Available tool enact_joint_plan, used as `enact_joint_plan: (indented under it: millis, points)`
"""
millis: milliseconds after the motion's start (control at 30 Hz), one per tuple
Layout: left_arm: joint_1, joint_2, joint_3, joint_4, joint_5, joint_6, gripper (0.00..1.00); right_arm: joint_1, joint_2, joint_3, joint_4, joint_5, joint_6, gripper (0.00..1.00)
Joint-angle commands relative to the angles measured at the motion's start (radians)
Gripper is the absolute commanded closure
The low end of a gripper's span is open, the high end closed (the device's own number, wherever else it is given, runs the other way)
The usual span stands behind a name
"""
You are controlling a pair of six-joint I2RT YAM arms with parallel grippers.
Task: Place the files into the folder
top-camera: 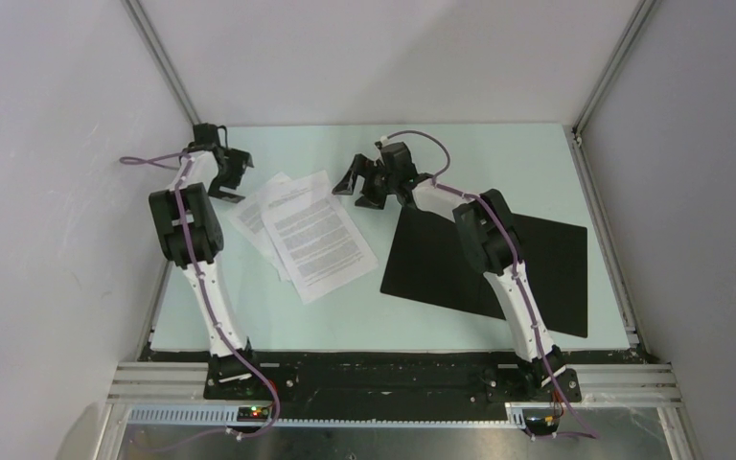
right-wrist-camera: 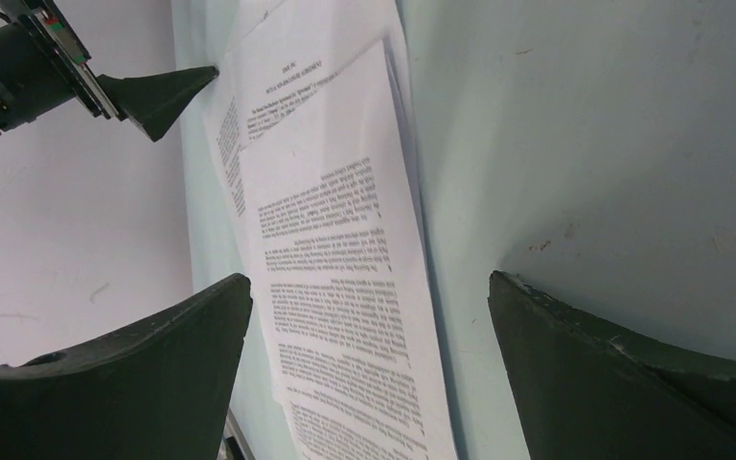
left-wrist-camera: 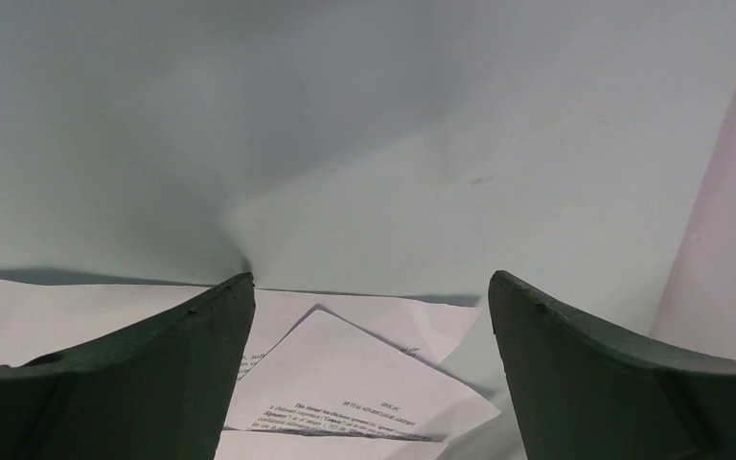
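Note:
The files (top-camera: 309, 235) are a few white printed sheets fanned out flat on the pale table, left of centre. The folder (top-camera: 431, 264) lies open to their right, its black inside up; my right arm crosses over it. My left gripper (top-camera: 228, 178) is open and empty, just above the table at the sheets' far left corner. My right gripper (top-camera: 356, 187) is open and empty at the sheets' far right corner. The left wrist view shows the sheets (left-wrist-camera: 345, 369) between the open fingers of the left gripper (left-wrist-camera: 371, 280). The right wrist view shows the sheets (right-wrist-camera: 345, 240) ahead of the right gripper (right-wrist-camera: 366, 280).
Grey walls enclose the table (top-camera: 498, 158) on the left, back and right. A black rail (top-camera: 393, 374) runs along the near edge by the arm bases. The left gripper's finger (right-wrist-camera: 158, 96) shows at the top left of the right wrist view.

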Motion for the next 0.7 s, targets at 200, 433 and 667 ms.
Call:
enact_joint_plan:
  millis: [200, 433, 667]
  points:
    - [-0.116, -0.040, -0.073, -0.155, 0.011, 0.078, 0.00, -0.002, -0.058, -0.090, -0.109, 0.059, -0.058, 0.01]
    - [-0.200, -0.034, -0.057, -0.202, 0.049, 0.139, 0.00, 0.019, -0.113, -0.175, -0.172, 0.149, -0.039, 0.01]
    - [-0.308, -0.037, -0.099, -0.206, 0.081, 0.189, 0.00, 0.094, -0.193, -0.296, -0.172, 0.236, -0.010, 0.00]
